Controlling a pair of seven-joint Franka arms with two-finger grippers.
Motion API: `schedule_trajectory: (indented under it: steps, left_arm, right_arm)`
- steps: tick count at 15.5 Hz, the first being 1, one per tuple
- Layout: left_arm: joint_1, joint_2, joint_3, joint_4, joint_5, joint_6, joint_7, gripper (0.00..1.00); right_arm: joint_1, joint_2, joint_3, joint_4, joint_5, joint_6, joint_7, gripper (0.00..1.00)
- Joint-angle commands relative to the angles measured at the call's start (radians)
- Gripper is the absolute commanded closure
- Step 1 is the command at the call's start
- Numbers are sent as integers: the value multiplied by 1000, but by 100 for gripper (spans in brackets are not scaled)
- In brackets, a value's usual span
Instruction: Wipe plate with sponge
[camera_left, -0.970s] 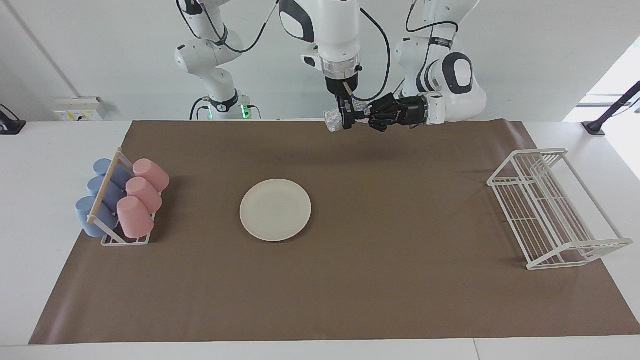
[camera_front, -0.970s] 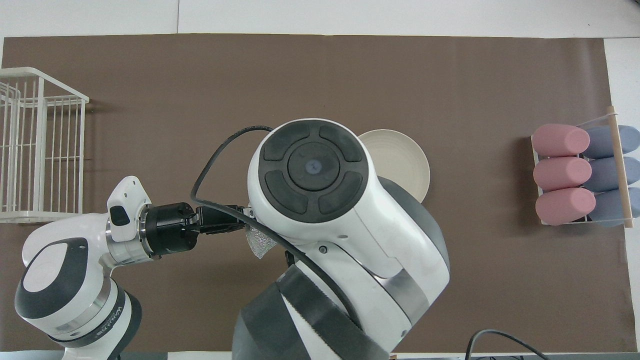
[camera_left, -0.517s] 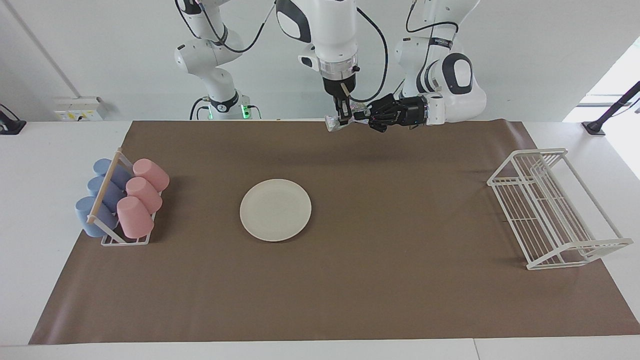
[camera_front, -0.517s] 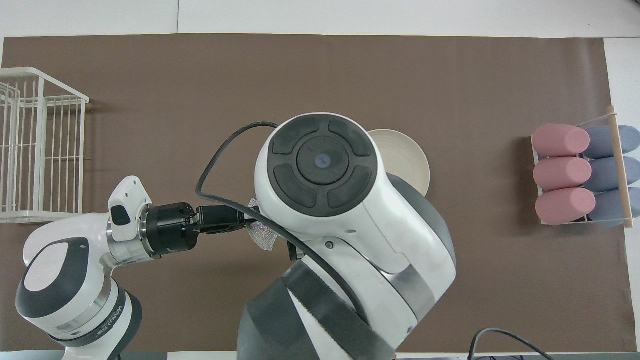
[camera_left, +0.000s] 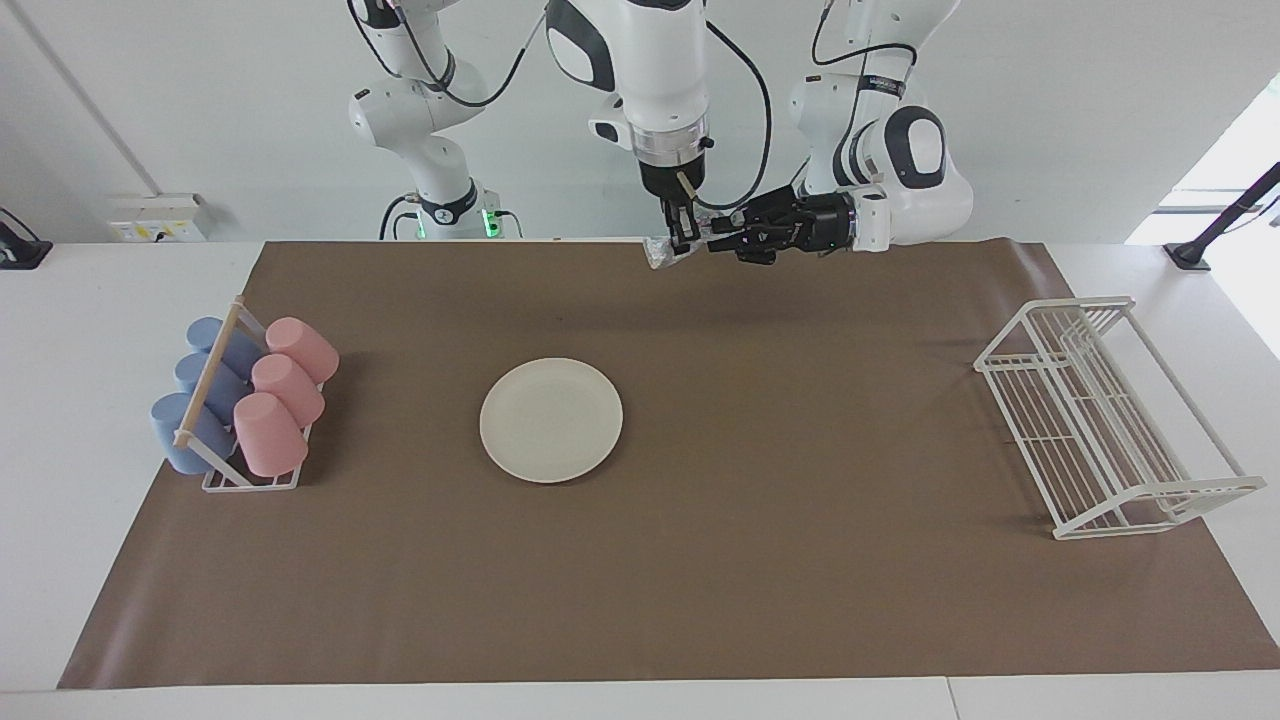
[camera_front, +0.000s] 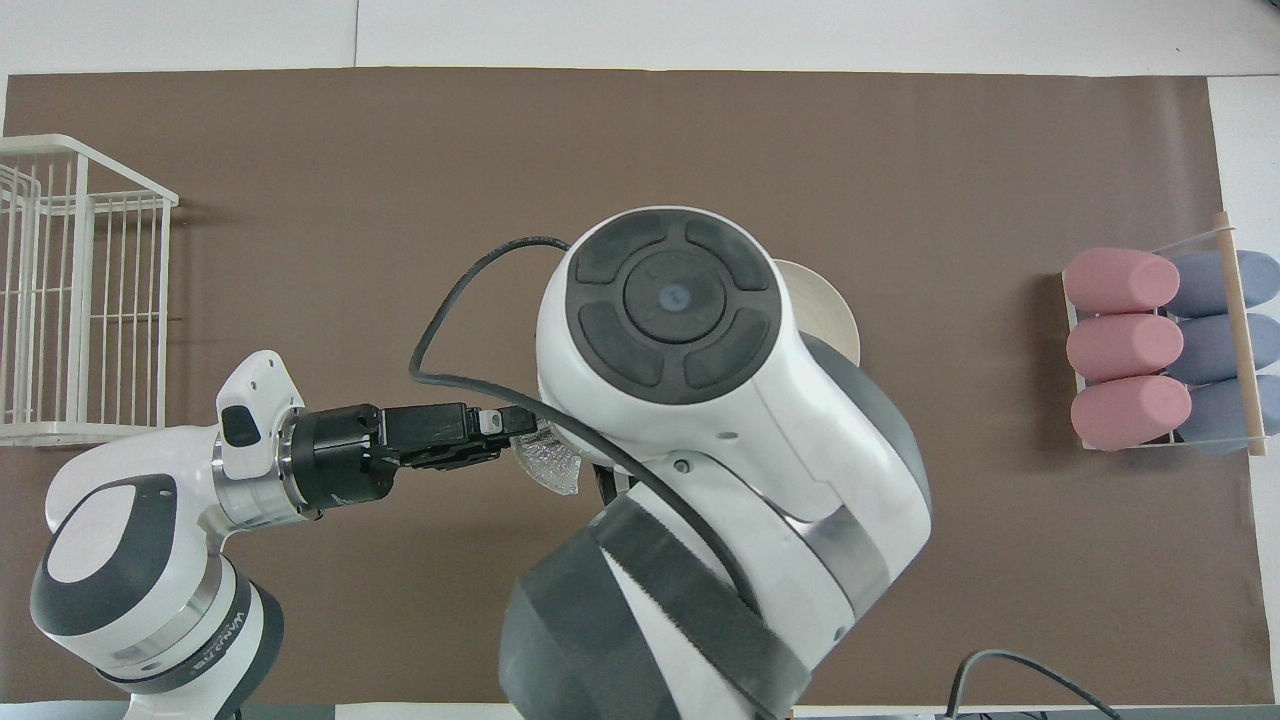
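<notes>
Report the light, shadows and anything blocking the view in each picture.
Facing view: a window toward the left arm's end blows out white; soft arm shadows fall on the mat near the robots; the plate is evenly lit. Overhead view: the right arm fills the middle and hides most of the plate; the sponge glints at its edge.

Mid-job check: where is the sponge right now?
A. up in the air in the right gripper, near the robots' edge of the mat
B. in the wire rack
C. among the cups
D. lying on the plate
A: the right gripper is shut on the sponge above the mat's robot-side edge, with the plate bare.
</notes>
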Motion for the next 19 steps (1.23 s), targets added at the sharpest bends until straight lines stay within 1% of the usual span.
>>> schedule_trajectory:
  steps: [1, 6, 9, 10, 11, 12, 13, 14, 15, 16, 18, 19]
  left_arm:
    - [11, -2, -1, 6, -13, -11, -24, 0]
    - [11, 0, -1, 6, 4, -6, -25, 0]
    - [6, 1, -2, 12, 42, 23, -33, 0]
    - [-1, 1, -4, 13, 76, 43, -41, 0]
    - [-4, 1, -10, 18, 120, 66, -50, 0]
    - [-4, 0, -11, 32, 171, 85, -83, 0]
    - [-4, -9, -11, 33, 247, 90, -119, 0]
    - [-1, -9, -10, 46, 339, 95, -169, 0]
    - [6, 0, -11, 79, 410, 104, -230, 0]
    - [8, 3, -11, 92, 459, 113, -272, 0]
    - [11, 4, -8, 99, 522, 127, -308, 0]
    - [13, 4, -8, 104, 556, 145, -332, 0]
  right_arm:
    - [-105, -53, 3, -81, 9, 3, -208, 100]
    - [-320, -88, 1, -197, 17, 21, -651, 100]
    - [-456, -125, 0, -303, 15, 113, -1005, 100]
    - [-490, -140, 0, -349, 14, 139, -1117, 100]
    - [-510, -160, -2, -396, 14, 167, -1190, 100]
    - [-519, -173, -2, -439, 14, 201, -1222, 100]
    - [-521, -179, 0, -476, 14, 240, -1227, 100]
    - [-507, -183, 0, -513, 14, 293, -1212, 100]
    - [-485, -184, 1, -542, 14, 343, -1184, 100]
    - [-448, -179, 1, -570, 14, 406, -1140, 100]
    - [-420, -153, 3, -611, 14, 512, -1111, 100]
    - [-390, -136, 1, -627, 14, 559, -1101, 100]
